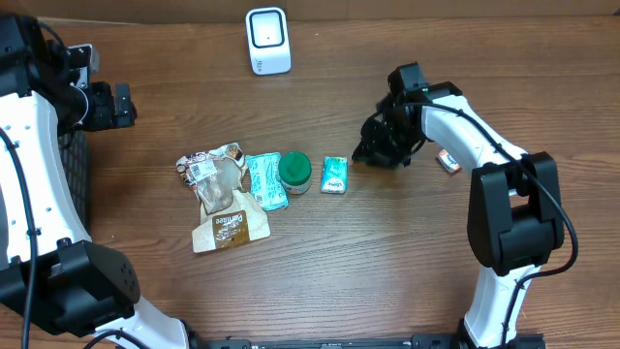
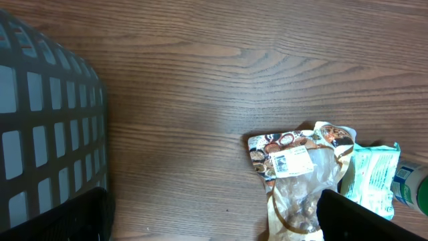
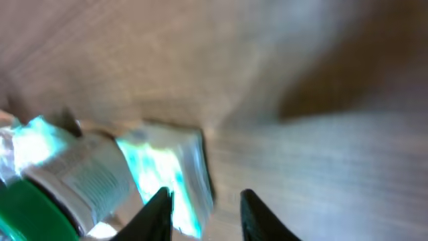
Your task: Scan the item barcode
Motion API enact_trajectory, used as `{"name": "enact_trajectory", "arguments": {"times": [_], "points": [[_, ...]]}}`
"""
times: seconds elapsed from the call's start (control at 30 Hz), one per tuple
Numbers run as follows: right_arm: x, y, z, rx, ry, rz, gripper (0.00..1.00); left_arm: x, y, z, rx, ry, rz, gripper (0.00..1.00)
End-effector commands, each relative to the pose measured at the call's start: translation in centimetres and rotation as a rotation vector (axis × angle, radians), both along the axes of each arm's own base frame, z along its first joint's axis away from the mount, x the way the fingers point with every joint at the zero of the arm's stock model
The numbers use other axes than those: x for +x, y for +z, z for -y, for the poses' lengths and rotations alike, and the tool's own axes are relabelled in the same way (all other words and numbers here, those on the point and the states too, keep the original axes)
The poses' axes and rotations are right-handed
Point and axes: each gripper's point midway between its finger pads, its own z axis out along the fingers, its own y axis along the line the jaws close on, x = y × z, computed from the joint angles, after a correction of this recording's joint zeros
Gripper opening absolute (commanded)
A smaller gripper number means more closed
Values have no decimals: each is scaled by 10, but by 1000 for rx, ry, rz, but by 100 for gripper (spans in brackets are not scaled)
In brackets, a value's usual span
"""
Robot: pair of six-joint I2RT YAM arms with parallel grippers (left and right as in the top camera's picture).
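Teal packet [image 1: 334, 175], the likeliest item for scanning, lies flat on the wooden tabletop [image 1: 320, 271] at the right end of a row of goods, just beside a green-lidded jar [image 1: 294, 172]. Left of the jar lie a second teal pouch [image 1: 263, 179] and a brown snack bag with a clear window [image 1: 221, 194]. The white barcode scanner [image 1: 267, 41] stands at the far edge, well apart from the row.

Right end effector [image 1: 364, 153] sits low, near the packet's right side. In the blurred right wrist view its fingers [image 3: 160, 211] stand a narrow gap apart with the packet's edge and bare wood showing between them. The packet [image 3: 164, 171] lies just beyond one fingertip, and whether they touch cannot be told.

Left end effector [image 1: 121, 105] hangs at the far left beside a black mesh basket [image 2: 47, 127]. Its fingers [image 2: 364, 217] are spread wide and hold nothing. A small red-and-white object [image 1: 448, 160] lies beside the right arm.
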Motion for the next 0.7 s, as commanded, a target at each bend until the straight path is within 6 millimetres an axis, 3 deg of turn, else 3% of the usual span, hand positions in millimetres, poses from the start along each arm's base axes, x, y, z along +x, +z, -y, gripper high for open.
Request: {"name": "enact_trajectory", "arguments": {"times": [0.0,0.13,0.3,0.67], "points": [[-14,11,-14,30,23,-42,37,0,1,0,5,-12,4,100],[-27,10,-24,18,58,-70,39,0,1,0,5,-12,4,100],[-27,5,-30,-14,78,-46,43,0,1,0,5,-12,4,99],[-37,-19,-23,-93,27,-81,41,0,1,0,5,-12,4,100]]}}
